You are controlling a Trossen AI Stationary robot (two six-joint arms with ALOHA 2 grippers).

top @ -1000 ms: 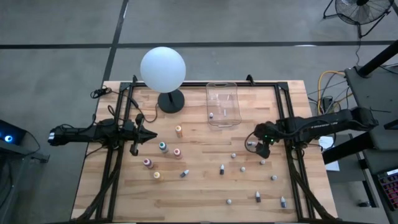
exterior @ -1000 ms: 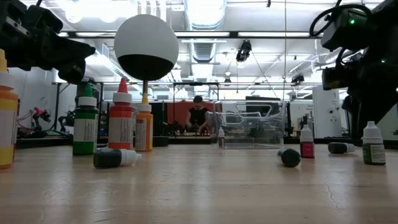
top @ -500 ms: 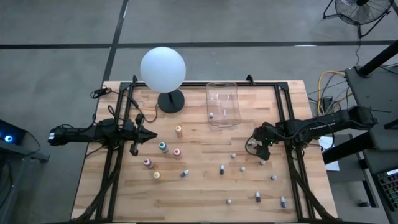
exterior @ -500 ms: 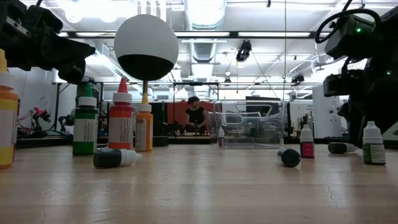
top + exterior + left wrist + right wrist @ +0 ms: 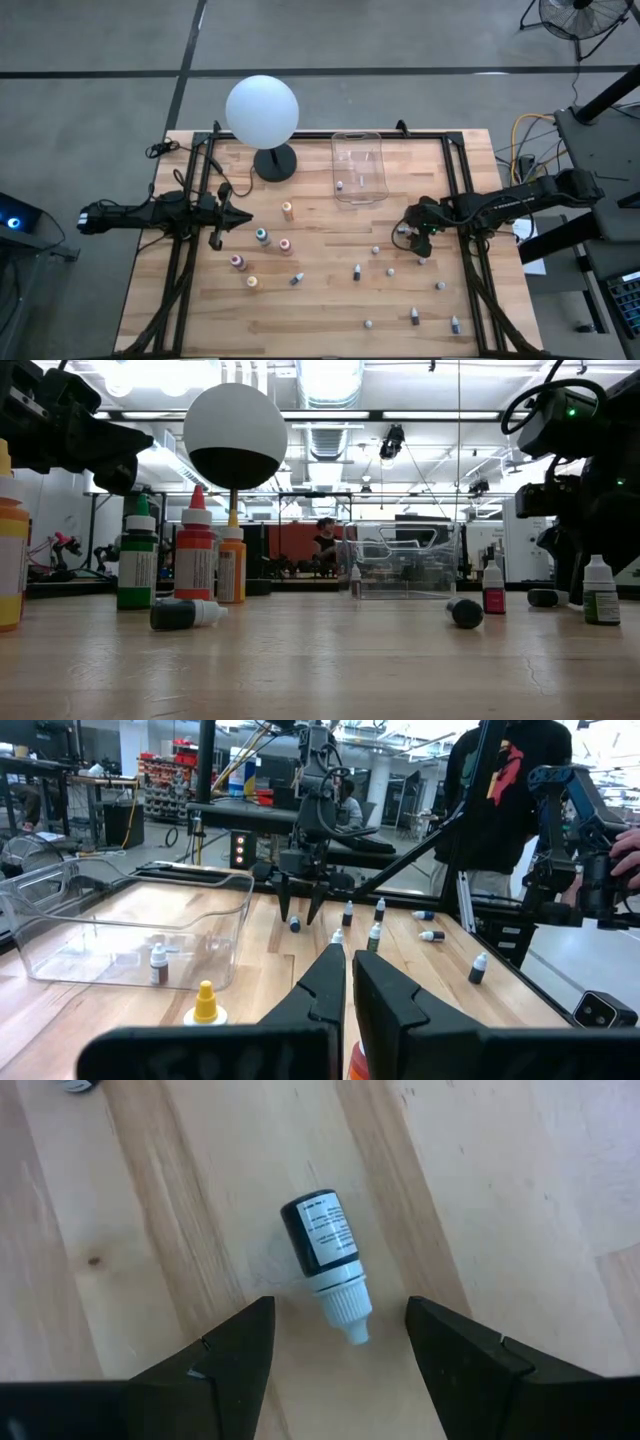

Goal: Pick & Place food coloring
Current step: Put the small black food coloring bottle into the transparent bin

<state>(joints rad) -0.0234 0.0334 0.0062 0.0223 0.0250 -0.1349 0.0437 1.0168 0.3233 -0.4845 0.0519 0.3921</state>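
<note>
Right gripper [image 5: 340,1345] is low over the right side of the bench [image 5: 330,305], fingers spread wide and straddling a small dark bottle [image 5: 325,1250] that lies on its side on the wood, white cap pointing toward the gripper; nothing pinched. That bottle has a white label with fine dark print, too small to read. In the high view the right gripper [image 5: 414,238] sits right of bench centre, in front of the clear bin [image 5: 358,165]. Left gripper [image 5: 347,982] hangs above the left part of the bench, fingers pressed together, holding nothing. The other food coloring is scattered: an orange bottle [image 5: 287,210], a teal bottle [image 5: 262,237], a pink one [image 5: 285,245], another pink [image 5: 238,262] and a yellow one [image 5: 252,282] standing left of centre; small dark-and-white bottles [image 5: 357,271] are spread over the right and front, some upright, some tipped over. One small bottle [image 5: 340,185] stands inside the bin. No legible writing on any label in any view. White globe lamp [image 5: 262,110] on a dark base stands at the back left, well clear of both arms. In the low view a green bottle [image 5: 137,565] and a red one [image 5: 195,555] stand close to the camera, and a person [image 5: 325,545] sits in the room behind the bin. Left wrist view shows another person [image 5: 520,810] standing by the bench edge.
</note>
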